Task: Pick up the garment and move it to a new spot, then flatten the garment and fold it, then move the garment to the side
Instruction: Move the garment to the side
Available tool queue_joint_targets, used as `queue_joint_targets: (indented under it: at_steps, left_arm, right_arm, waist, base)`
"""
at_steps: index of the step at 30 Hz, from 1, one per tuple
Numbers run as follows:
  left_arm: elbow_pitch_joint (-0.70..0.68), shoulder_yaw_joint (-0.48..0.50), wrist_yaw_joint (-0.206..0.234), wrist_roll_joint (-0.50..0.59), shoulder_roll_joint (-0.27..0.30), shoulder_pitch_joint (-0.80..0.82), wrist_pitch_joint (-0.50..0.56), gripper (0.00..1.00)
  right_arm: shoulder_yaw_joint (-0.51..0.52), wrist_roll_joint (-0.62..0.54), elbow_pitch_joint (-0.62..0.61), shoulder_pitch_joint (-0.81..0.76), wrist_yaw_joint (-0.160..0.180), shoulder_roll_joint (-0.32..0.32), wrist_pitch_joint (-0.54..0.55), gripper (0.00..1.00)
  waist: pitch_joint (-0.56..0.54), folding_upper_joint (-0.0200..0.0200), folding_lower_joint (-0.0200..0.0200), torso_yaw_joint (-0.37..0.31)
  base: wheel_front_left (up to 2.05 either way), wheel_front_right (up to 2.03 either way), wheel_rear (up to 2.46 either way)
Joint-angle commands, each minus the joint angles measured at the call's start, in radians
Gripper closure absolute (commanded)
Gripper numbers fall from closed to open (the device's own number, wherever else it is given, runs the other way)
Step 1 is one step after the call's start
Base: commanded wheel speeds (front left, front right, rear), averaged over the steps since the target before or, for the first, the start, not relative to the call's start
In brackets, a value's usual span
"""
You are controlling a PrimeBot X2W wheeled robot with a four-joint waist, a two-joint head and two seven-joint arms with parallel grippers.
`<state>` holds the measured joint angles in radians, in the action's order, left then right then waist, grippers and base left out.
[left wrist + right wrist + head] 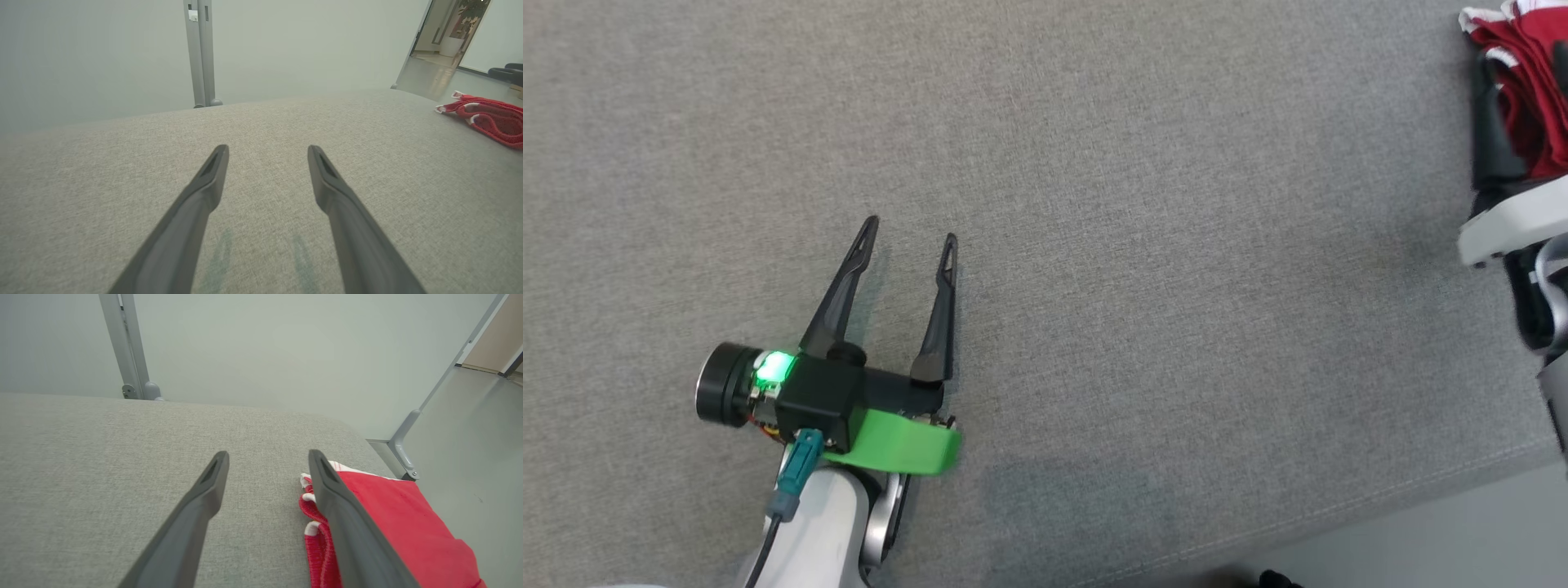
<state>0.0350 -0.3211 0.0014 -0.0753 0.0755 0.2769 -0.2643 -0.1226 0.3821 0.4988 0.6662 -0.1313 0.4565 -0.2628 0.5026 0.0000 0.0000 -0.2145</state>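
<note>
The garment [1531, 73] is red with white trim and lies folded at the far right edge of the grey padded surface [1094, 204]. In the right wrist view the garment [392, 514] lies flat under and to the right of my right gripper [267, 455], which is open with the garment's left folded edge showing between its fingers but not gripped; its right finger crosses the garment's left edge. My left gripper [912, 230] is open and empty over the middle-left of the surface, far from the garment. From the left wrist, that gripper [267, 149] is over bare fabric, with the garment [490, 118] at the far right.
The padded surface's front edge [1421, 498] runs along the lower right, with pale floor beyond. My right arm's pale wrist [1494, 229] is at the right edge. A grey metal post [202, 53] and a pale wall stand behind the surface, and a slanted frame bar [408, 449] is beside its corner.
</note>
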Motion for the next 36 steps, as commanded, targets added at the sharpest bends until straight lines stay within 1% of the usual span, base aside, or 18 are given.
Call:
queue_joint_targets:
  at_steps: [1,4,7,9,12,17,20,23,28,31,36]
  left_arm:
    - [0.015,0.012,0.011,-0.019,-0.004,-0.025,0.000,0.00]
    - [0.050,0.047,0.044,-0.059,-0.014,-0.062,0.000,0.00]
    - [0.080,0.078,0.070,-0.097,-0.019,-0.097,0.000,0.00]
    - [0.092,0.097,0.079,-0.117,-0.022,-0.120,0.000,0.00]
    - [0.110,0.127,0.084,-0.140,-0.023,-0.151,0.000,0.00]
    - [0.107,0.159,0.066,-0.137,-0.025,-0.205,0.000,0.00]
    - [0.089,0.172,0.050,-0.130,-0.025,-0.244,0.000,0.00]
    - [0.059,0.182,0.045,-0.124,-0.025,-0.290,0.000,0.00]
    - [0.004,0.180,0.031,-0.124,-0.025,-0.345,0.000,0.00]
    - [-0.013,0.175,0.024,-0.115,-0.024,-0.367,0.000,0.00]
    - [-0.003,0.166,0.005,-0.082,-0.024,-0.394,0.000,0.00]
  right_arm:
    - [-0.008,0.004,-0.017,-0.036,0.001,-0.015,-0.003,0.00]
    - [-0.033,0.029,-0.045,-0.099,0.001,-0.070,-0.003,0.00]
    - [-0.061,0.048,-0.064,-0.158,0.001,-0.106,-0.003,0.00]
    - [-0.074,0.059,-0.077,-0.194,0.001,-0.131,-0.003,0.00]
    - [-0.081,0.045,-0.112,-0.247,0.001,-0.161,-0.003,0.00]
    - [-0.080,-0.022,-0.192,-0.340,0.001,-0.195,-0.003,0.00]
    - [-0.068,-0.069,-0.250,-0.406,0.001,-0.216,-0.003,0.00]
    - [-0.059,-0.113,-0.306,-0.468,0.001,-0.237,-0.003,0.00]
    - [-0.004,-0.160,-0.402,-0.578,0.001,-0.279,-0.003,0.00]
    - [0.017,-0.190,-0.429,-0.639,0.001,-0.294,-0.003,0.00]
    - [0.034,-0.209,-0.434,-0.709,0.001,-0.313,-0.003,0.00]
  waist:
    - [-0.099,0.0000,0.0000,0.068]
    - [-0.154,0.0000,0.0000,0.098]
    - [-0.209,0.0000,0.0000,0.129]
    - [-0.244,0.0000,0.0000,0.147]
    - [-0.293,0.0000,0.0000,0.168]
    - [-0.372,0.0000,0.0000,0.197]
    - [-0.422,0.0000,0.0000,0.206]
    - [-0.463,0.0000,0.0000,0.206]
    - [-0.502,0.0000,0.0000,0.213]
    - [-0.519,0.0000,0.0000,0.215]
    - [-0.535,0.0000,0.0000,0.215]
  base:
    - [0.00,0.00,0.00]
    - [0.00,0.00,0.00]
    - [0.00,0.00,0.00]
    - [0.00,0.00,0.00]
    - [0.00,0.00,0.00]
    - [0.00,0.00,0.00]
    - [0.00,0.00,0.00]
    - [0.00,0.00,0.00]
    - [0.00,0.00,0.00]
    - [0.00,0.00,0.00]
    - [0.00,0.00,0.00]
